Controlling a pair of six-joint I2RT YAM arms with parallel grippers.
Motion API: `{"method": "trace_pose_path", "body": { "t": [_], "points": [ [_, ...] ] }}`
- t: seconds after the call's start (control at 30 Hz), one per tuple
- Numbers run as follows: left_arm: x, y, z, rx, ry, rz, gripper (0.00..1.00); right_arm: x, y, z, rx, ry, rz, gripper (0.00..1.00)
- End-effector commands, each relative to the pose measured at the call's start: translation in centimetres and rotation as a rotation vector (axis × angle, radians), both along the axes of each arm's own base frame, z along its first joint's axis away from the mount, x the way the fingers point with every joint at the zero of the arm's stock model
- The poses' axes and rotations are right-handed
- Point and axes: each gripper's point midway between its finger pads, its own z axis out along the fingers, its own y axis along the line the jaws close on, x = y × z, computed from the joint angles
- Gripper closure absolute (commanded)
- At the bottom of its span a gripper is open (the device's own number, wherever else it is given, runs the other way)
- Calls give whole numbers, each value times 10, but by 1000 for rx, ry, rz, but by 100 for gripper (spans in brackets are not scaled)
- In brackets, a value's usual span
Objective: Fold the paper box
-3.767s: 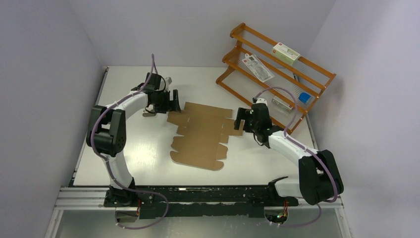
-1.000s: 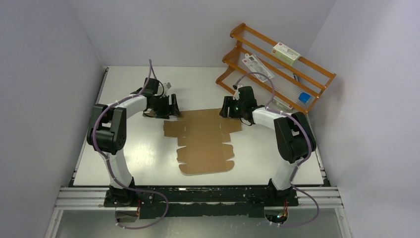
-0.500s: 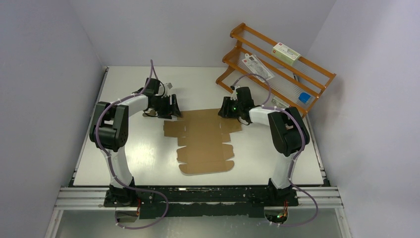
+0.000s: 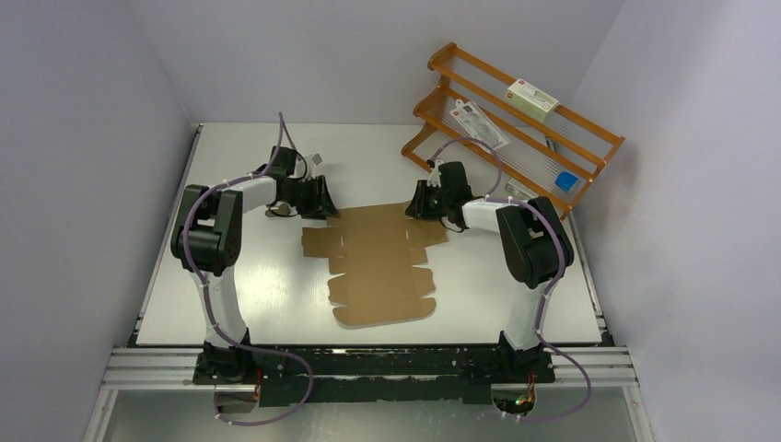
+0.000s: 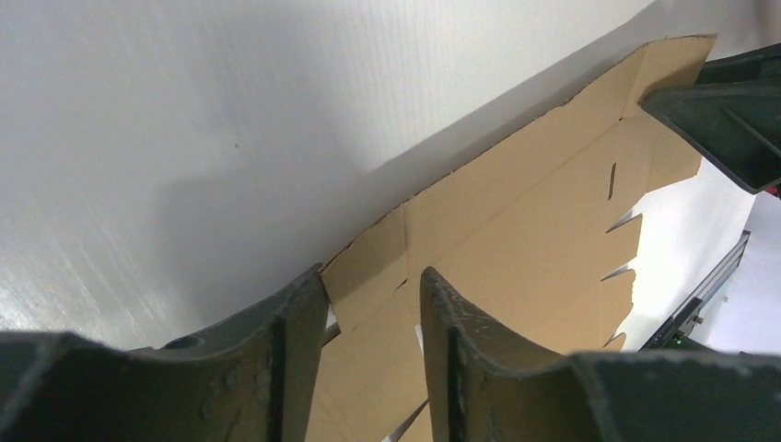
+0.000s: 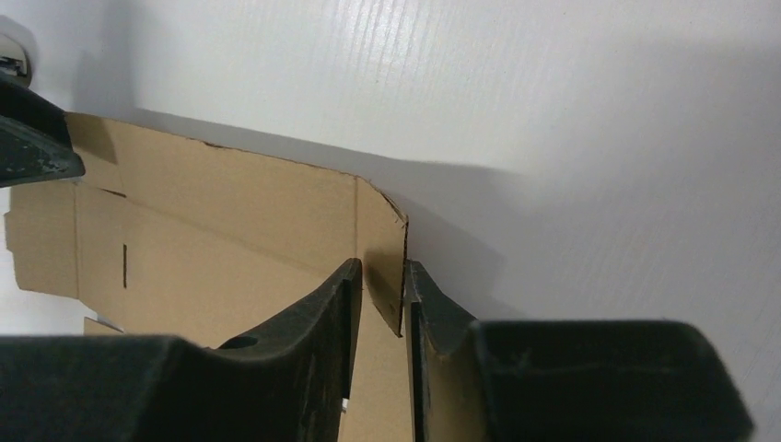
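Left fingers (image 5: 285, 341) stand part open astride the far left corner flap of the paper box (image 4: 378, 262), a flat brown sheet lying mid-table (image 4: 267, 295). Right fingers (image 6: 313, 322) are almost closed, closing on the far right corner flap. The left arm (image 4: 207, 235) and right arm (image 4: 532, 241) both reach far, elbows raised, wrists low and turned toward each other. Nearly four seconds earlier the right arm was at the sheet's right edge. It has since swung to the far corner, and the sheet has shifted slightly.
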Motion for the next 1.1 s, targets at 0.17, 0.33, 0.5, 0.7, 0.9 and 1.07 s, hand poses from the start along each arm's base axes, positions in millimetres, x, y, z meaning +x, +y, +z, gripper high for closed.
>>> {"method": "trace_pose_path", "body": {
  "t": [0.17,0.33,0.5,0.7,0.9,1.07],
  "points": [
    [10,-5,-10,-38,24,5,61,3,2,3,19,-13,14,77],
    [12,-4,-4,-29,11,12,71,2,1,5,1,-17,13,84],
    [13,-3,-1,22,-8,19,82,2,-5,7,-88,-33,-19,95],
    [9,-4,7,175,-55,41,89,4,-6,12,-251,-62,-68,100],
    [4,-9,8,314,-67,61,95,1,-9,13,-391,-68,-113,100],
    [1,-17,9,459,-99,65,95,-2,-13,15,-503,-79,-147,100]
  ]
}}
